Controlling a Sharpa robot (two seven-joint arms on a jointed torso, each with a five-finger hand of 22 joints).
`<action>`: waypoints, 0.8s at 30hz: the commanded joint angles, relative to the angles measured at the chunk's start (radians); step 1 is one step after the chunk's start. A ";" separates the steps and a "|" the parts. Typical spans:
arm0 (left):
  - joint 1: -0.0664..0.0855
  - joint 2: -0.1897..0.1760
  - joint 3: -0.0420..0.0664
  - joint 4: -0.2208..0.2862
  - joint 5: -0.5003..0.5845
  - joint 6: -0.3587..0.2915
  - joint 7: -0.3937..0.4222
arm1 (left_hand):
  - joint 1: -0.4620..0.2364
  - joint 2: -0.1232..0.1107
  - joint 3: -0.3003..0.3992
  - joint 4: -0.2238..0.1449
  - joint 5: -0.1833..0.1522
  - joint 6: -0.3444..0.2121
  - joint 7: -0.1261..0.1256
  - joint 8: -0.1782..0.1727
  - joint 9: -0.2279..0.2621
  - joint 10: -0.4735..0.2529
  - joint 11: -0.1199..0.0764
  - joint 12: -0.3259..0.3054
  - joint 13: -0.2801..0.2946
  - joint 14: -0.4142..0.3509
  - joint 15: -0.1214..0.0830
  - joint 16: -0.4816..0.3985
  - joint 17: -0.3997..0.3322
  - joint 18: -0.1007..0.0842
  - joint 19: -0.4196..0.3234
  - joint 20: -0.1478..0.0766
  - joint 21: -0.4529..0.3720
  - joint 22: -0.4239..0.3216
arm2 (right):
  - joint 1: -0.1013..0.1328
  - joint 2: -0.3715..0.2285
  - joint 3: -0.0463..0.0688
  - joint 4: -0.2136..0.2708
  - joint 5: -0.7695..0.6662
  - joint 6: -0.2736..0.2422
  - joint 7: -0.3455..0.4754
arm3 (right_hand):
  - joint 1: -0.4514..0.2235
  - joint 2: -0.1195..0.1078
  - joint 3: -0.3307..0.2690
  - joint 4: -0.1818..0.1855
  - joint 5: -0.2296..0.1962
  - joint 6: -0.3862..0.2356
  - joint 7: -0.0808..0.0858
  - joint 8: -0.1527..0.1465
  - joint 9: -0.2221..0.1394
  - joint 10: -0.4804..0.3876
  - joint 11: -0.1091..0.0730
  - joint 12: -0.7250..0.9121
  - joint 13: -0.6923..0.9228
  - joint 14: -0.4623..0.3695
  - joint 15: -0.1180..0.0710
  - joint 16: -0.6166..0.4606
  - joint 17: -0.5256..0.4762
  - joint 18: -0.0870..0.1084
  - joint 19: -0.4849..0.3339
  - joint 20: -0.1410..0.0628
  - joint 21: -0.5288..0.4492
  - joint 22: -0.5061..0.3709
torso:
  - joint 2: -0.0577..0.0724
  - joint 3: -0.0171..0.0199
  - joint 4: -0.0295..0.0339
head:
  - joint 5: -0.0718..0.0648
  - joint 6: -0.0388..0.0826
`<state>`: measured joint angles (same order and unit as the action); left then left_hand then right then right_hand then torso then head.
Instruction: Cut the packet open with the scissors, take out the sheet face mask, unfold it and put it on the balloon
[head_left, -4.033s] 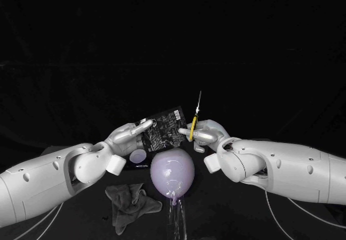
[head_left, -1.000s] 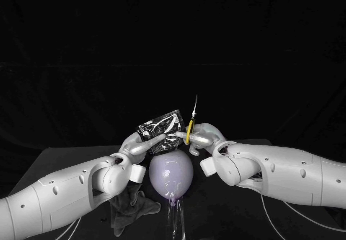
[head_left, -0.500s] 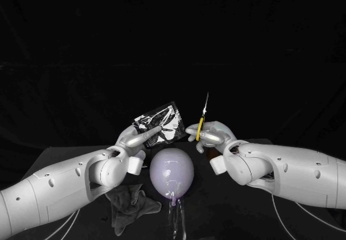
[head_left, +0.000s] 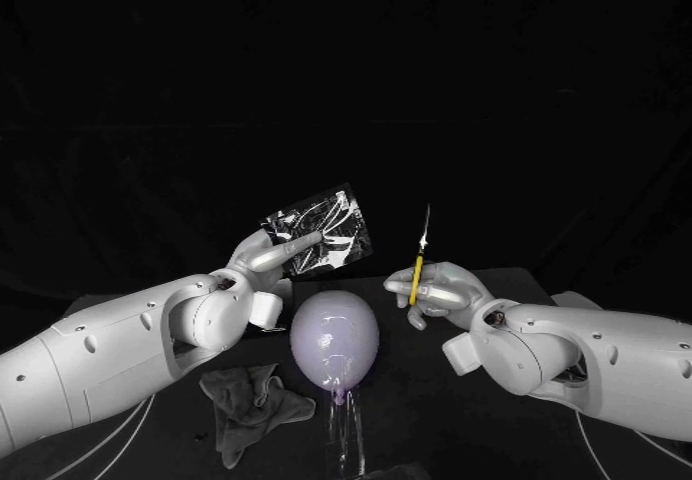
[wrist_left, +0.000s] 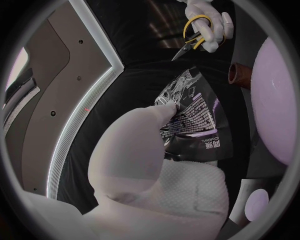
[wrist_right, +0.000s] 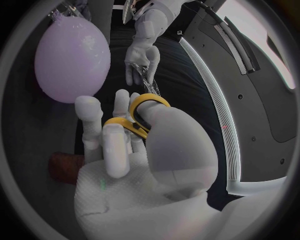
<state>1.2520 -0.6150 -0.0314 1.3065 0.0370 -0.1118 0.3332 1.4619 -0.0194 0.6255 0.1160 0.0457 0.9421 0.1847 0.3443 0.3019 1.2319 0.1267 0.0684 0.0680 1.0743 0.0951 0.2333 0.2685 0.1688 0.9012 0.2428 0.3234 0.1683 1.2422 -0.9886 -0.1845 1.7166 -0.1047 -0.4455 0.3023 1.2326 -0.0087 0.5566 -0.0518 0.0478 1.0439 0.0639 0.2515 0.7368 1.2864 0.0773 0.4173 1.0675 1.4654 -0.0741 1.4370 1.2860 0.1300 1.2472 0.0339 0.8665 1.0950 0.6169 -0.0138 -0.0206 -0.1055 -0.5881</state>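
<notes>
Aloft: left hand (head_left: 271, 256) pinches the packet (head_left: 319, 231); right hand (head_left: 441, 288) grips the scissors (head_left: 420, 262), blades upright, apart from the packet's facing edge.

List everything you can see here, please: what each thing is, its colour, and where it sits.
shiny foil packet: one, black with silver glints, held up above the balloon
yellow-handled scissors: one, yellow and steel, blades pointing up, apart from the packet
oval balloon: one, pale lilac, between the arms
crumpled cloth: one, dark grey, on the table beside the balloon
short cylinder: one, reddish brown, near the balloon
table: one, black
left hand: silver, grips the packet
right hand: silver, holds the scissors
</notes>
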 joint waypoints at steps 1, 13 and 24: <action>0.004 0.006 0.000 0.002 -0.017 0.053 -0.077 | -0.011 0.001 0.016 0.010 0.003 -0.008 -0.001 0.016 0.175 0.005 -0.001 -0.002 0.001 0.009 -0.001 0.006 0.002 0.013 0.006 -0.001 0.004 0.001 | -0.018 -0.026 -0.002 0.036 0.011 0.068 -0.005 | -0.037 0.000 -0.007 0.007 0.001 0.012 -0.019 0.041 0.048 0.259 -0.112 0.841 0.216 0.057 -0.015 0.017 0.037 0.008 0.015 -0.002 0.012 0.009 | -0.002 0.0069 -0.0039 | -0.012 -0.013; 0.006 0.035 -0.001 -0.003 -0.029 0.101 -0.186 | -0.024 0.000 0.026 0.007 0.003 -0.018 -0.002 0.027 0.198 0.008 -0.003 -0.003 0.001 0.026 -0.006 0.013 0.011 0.014 0.015 -0.010 0.024 0.012 | -0.116 -0.093 -0.010 0.127 -0.083 0.101 -0.089 | -0.189 -0.118 -0.127 0.100 0.000 -0.069 -0.008 0.062 0.160 0.284 -0.102 1.153 0.503 0.093 -0.012 0.107 0.219 -0.022 0.088 -0.014 0.144 0.110 | -0.005 0.0160 -0.0100 | -0.045 -0.042; 0.007 0.081 -0.001 -0.047 -0.035 0.142 -0.277 | -0.033 0.000 0.032 0.008 0.003 -0.023 -0.003 0.033 0.212 0.010 -0.004 -0.002 0.001 0.035 -0.008 0.017 0.016 0.014 0.022 -0.016 0.038 0.018 | -0.152 -0.105 -0.012 0.167 -0.130 0.095 -0.082 | -0.164 -0.163 -0.245 0.153 0.005 -0.106 0.048 -0.121 0.000 0.026 -0.044 -0.032 -0.408 0.059 0.030 0.031 0.062 -0.004 0.041 0.037 0.035 0.055 | -0.007 0.0236 -0.0127 | -0.058 -0.066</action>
<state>1.2568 -0.5378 -0.0341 1.2614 0.0084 -0.0150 0.1087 1.4296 -0.0279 0.6476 0.1188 0.0456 0.9282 0.1804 0.3741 0.3024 1.2353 0.1232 0.0684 0.0677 1.1044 0.0863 0.2429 0.2833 0.1722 0.9169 0.2270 0.3563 0.1853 1.0929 -1.0938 -0.1964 1.8773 -0.1918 -0.3780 0.2179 1.0564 -0.1774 0.3144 0.0990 0.0516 0.9501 0.0908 0.1353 0.7419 1.2976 0.0316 0.4074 0.6846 1.4664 -0.0422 1.4699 1.3080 0.1216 1.2891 0.0668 0.9079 1.1502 0.6099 0.0080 -0.0324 -0.1620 -0.6479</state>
